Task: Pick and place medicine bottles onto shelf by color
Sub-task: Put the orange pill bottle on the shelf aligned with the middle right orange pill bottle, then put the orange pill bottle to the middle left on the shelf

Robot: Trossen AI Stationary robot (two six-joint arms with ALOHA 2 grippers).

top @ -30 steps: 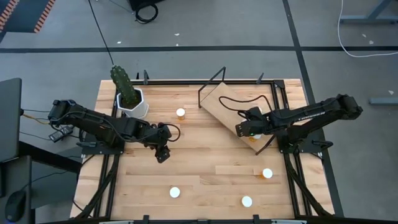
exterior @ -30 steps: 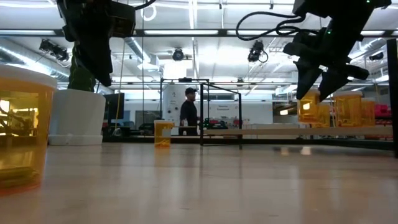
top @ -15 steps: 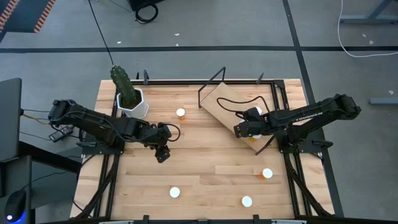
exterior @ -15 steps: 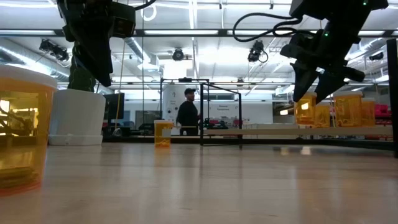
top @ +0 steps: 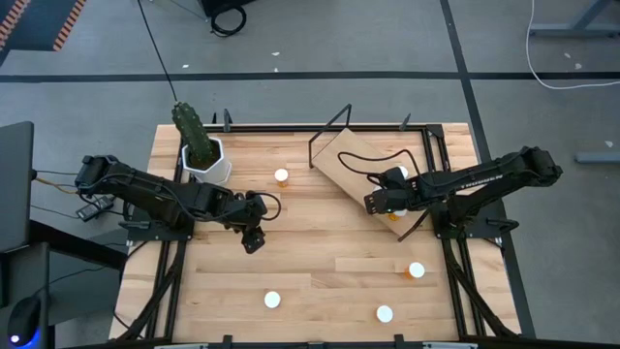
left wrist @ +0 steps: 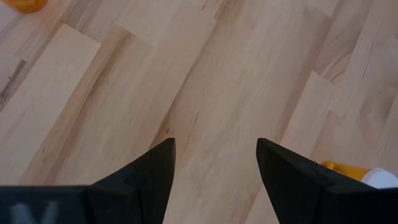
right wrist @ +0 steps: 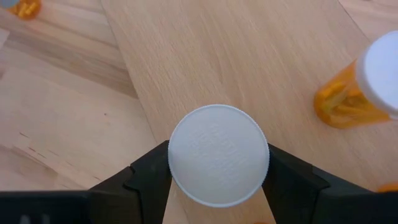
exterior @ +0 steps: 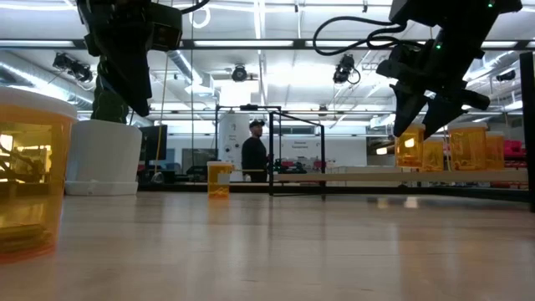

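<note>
My right gripper (top: 373, 202) (right wrist: 219, 158) hovers over the lower edge of the tilted light-wood shelf (top: 347, 160) and is shut on an amber medicine bottle with a white cap (right wrist: 219, 134). In the low view this bottle (exterior: 409, 147) hangs under the fingers next to several other bottles (exterior: 468, 149) standing on the shelf. One of them (right wrist: 364, 87) shows close by in the right wrist view. My left gripper (top: 253, 242) (left wrist: 216, 146) waits open above bare tabletop. More bottles stand on the table (top: 281, 176) (top: 416, 270) (top: 273, 301) (top: 385, 313). My right gripper pinches the bottle by its round white cap (right wrist: 186, 155), one finger (right wrist: 149, 174) on each side. The fingers come from above, pointing down. The bottle sits upright below them, over the shelf board; whether its bottom touches the board I cannot tell.
A cactus in a white pot (top: 203, 155) stands at the table's far left. The shelf's black wire frame (top: 329, 124) rises at the far edge. One bottle (exterior: 29, 176) stands very near the low camera. A person (exterior: 252, 155) stands in the room behind.
My right gripper, with the bottle, has shifted slightly toward the table's left over the shelf, then kept still. Its hold on the cap is unchanged.
</note>
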